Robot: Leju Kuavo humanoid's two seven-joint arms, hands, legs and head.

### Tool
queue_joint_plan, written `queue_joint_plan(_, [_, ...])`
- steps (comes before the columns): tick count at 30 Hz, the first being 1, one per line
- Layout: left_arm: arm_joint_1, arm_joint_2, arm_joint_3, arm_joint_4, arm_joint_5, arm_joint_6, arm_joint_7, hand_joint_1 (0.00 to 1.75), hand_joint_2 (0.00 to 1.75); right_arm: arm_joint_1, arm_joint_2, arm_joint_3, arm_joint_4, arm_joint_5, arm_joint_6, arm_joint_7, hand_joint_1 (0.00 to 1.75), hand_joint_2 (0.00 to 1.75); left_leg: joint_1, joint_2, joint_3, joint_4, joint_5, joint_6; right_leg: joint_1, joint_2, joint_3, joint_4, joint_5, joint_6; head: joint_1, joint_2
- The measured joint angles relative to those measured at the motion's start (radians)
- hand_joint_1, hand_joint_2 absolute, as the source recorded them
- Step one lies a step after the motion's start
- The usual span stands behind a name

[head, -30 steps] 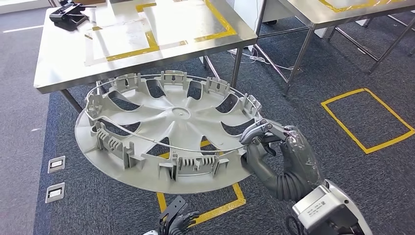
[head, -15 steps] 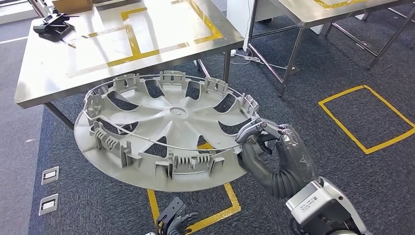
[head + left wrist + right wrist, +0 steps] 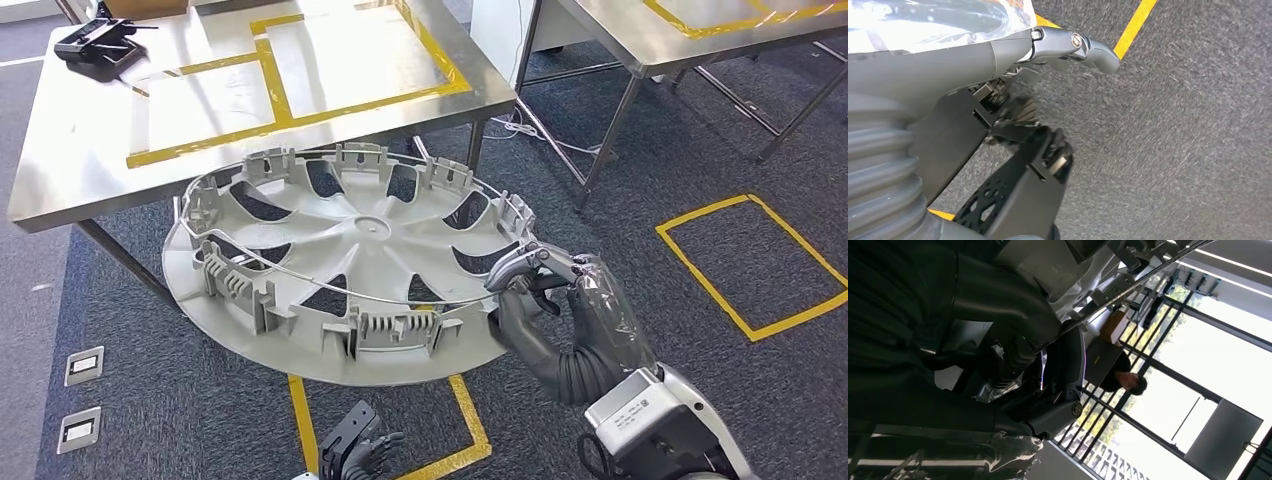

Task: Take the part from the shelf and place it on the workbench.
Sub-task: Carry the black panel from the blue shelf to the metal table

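Grey plastic, ribbed and spoked, makes up the part (image 3: pixel 350 270), a large round wheel cover that I see from the head camera held tilted in the air, its inner side facing up, with a thin wire ring running around its clips. My right hand (image 3: pixel 560 310) grips it at the rim at about 4 o'clock on the disc, the fingers (image 3: pixel 525 265) closed over the edge and the wire; the hand wears a clear plastic wrap over dark grey. The cover hangs in front of and below the near edge of the steel bench (image 3: pixel 80 150), which lies toward 11 o'clock and carries yellow tape outlines (image 3: pixel 275 95) and a small black device (image 3: pixel 95 42) at its far left corner. A second steel bench (image 3: pixel 640 30) stands at 1 o'clock. Grey carpet (image 3: pixel 620 200) lies beneath, marked with a yellow tape square (image 3: pixel 750 255) at 3 o'clock. My left hand (image 3: pixel 360 450) hangs low at 6 o'clock; in its wrist camera the thumb (image 3: pixel 1073 45) sticks out and the dark fingers (image 3: pixel 1023 120) curl loosely over the carpet, holding nothing. In the right wrist camera a person (image 3: pixel 1123 377) in dark clothing stands before bright windows.
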Motion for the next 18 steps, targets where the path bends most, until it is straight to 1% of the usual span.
queue_joint_plan(1, [0.000,0.000,0.000,0.000,0.000,0.000,0.000,0.00,1.75,0.001,0.000,0.000,0.001,0.000,0.000,0.000,1.75,1.75,0.002,-0.002,0.014,0.001,-0.011,-0.002,0.000,0.000,-0.003,-0.034,0.030,0.001,0.001,0.000])
queue_joint_plan(2, [0.001,-0.001,0.000,0.000,0.000,0.000,0.000,0.00,1.75,0.001,0.000,0.000,0.002,0.001,0.000,0.000,1.75,1.75,0.003,-0.003,0.028,0.002,-0.023,-0.005,0.000,0.000,0.004,-0.092,0.080,0.001,0.002,0.000])
queue_joint_plan(3, [0.001,-0.002,0.000,0.000,0.000,0.000,0.000,0.00,1.75,0.002,-0.001,0.001,0.003,0.002,-0.001,0.000,1.75,1.75,0.004,-0.005,0.040,0.005,-0.035,-0.010,0.000,0.001,0.014,-0.155,0.137,0.000,0.006,0.000])
queue_joint_plan(4, [0.001,-0.004,0.000,0.000,0.001,0.000,0.000,0.00,1.75,0.003,-0.001,0.001,0.004,0.004,-0.002,0.000,1.75,1.75,0.005,-0.006,0.046,0.007,-0.045,-0.016,0.002,0.002,0.022,-0.206,0.176,-0.007,0.010,0.000])
queue_joint_plan(5, [0.002,-0.005,0.000,0.000,0.001,0.001,0.000,0.00,1.75,0.004,-0.001,0.001,0.006,0.005,-0.002,0.000,1.75,1.75,0.005,-0.007,0.050,0.008,-0.053,-0.023,0.004,0.004,0.025,-0.237,0.202,-0.015,0.012,0.000])
queue_joint_plan(6, [0.003,-0.006,0.000,0.000,0.001,0.001,0.000,0.00,1.75,0.004,-0.001,0.000,0.007,0.006,-0.003,0.000,1.75,1.75,0.005,-0.008,0.053,0.008,-0.059,-0.029,0.007,0.004,0.026,-0.248,0.206,-0.026,0.014,0.000])
queue_joint_plan(7, [0.003,-0.007,0.000,0.000,0.002,0.001,0.000,0.00,1.75,0.003,-0.001,-0.001,0.007,0.006,-0.004,0.000,1.75,1.75,0.005,-0.009,0.056,0.005,-0.062,-0.035,0.007,0.004,0.030,-0.250,0.200,-0.035,0.013,0.000])
queue_joint_plan(9, [0.001,-0.008,0.000,0.000,0.002,0.002,-0.001,0.00,1.75,0.002,-0.002,-0.001,0.007,0.007,-0.004,0.000,1.75,1.75,0.005,-0.007,0.060,0.015,-0.069,-0.044,0.003,0.002,0.048,-0.261,0.196,-0.047,0.009,0.000])
queue_joint_plan(10, [0.000,-0.008,0.000,0.000,0.002,0.002,-0.001,0.00,1.75,0.003,-0.002,-0.001,0.007,0.008,-0.005,0.000,1.75,1.75,0.005,-0.005,0.048,0.043,-0.075,-0.046,0.000,0.001,0.061,-0.268,0.193,-0.052,0.006,0.000])
queue_joint_plan(11, [0.000,-0.008,0.000,0.000,0.002,0.003,-0.002,0.00,1.75,0.004,-0.002,-0.001,0.007,0.009,-0.005,0.000,1.75,1.75,0.005,-0.003,0.021,0.091,-0.088,-0.048,-0.002,0.000,0.072,-0.273,0.189,-0.055,0.002,0.000])
queue_joint_plan(13, [0.002,-0.007,0.000,0.000,0.001,0.003,-0.003,0.00,1.75,0.005,-0.002,0.000,0.008,0.013,-0.008,0.000,1.75,1.75,0.005,-0.002,-0.054,0.211,-0.127,-0.051,-0.003,-0.001,0.090,-0.277,0.176,-0.059,-0.007,0.000])
queue_joint_plan(14, [0.003,-0.007,0.000,0.000,0.001,0.003,-0.003,0.00,1.75,0.007,-0.002,0.000,0.008,0.014,-0.010,0.000,1.75,1.75,0.005,-0.001,-0.087,0.249,-0.140,-0.053,-0.003,-0.001,0.098,-0.277,0.168,-0.059,-0.009,0.000])
queue_joint_plan(15, [0.005,-0.007,0.000,0.000,0.001,0.003,-0.003,0.00,1.75,0.009,-0.001,0.000,0.008,0.015,-0.011,0.000,1.75,1.75,0.006,-0.001,-0.107,0.258,-0.135,-0.056,-0.003,0.000,0.109,-0.276,0.159,-0.058,-0.010,0.000])
queue_joint_plan(16, [0.005,-0.007,-0.001,0.000,0.000,0.003,-0.003,0.00,1.75,0.012,-0.001,0.000,0.008,0.016,-0.013,0.002,1.75,1.75,0.008,0.000,-0.111,0.234,-0.107,-0.058,-0.003,0.000,0.122,-0.276,0.149,-0.057,-0.012,0.000])
queue_joint_plan(18, [0.007,-0.007,0.000,0.000,-0.001,0.003,-0.004,0.00,1.75,0.017,-0.002,0.000,0.005,0.020,-0.016,0.007,1.75,1.75,0.009,0.003,-0.087,0.122,-0.005,-0.061,-0.004,0.000,0.150,-0.275,0.129,-0.050,-0.013,0.000])
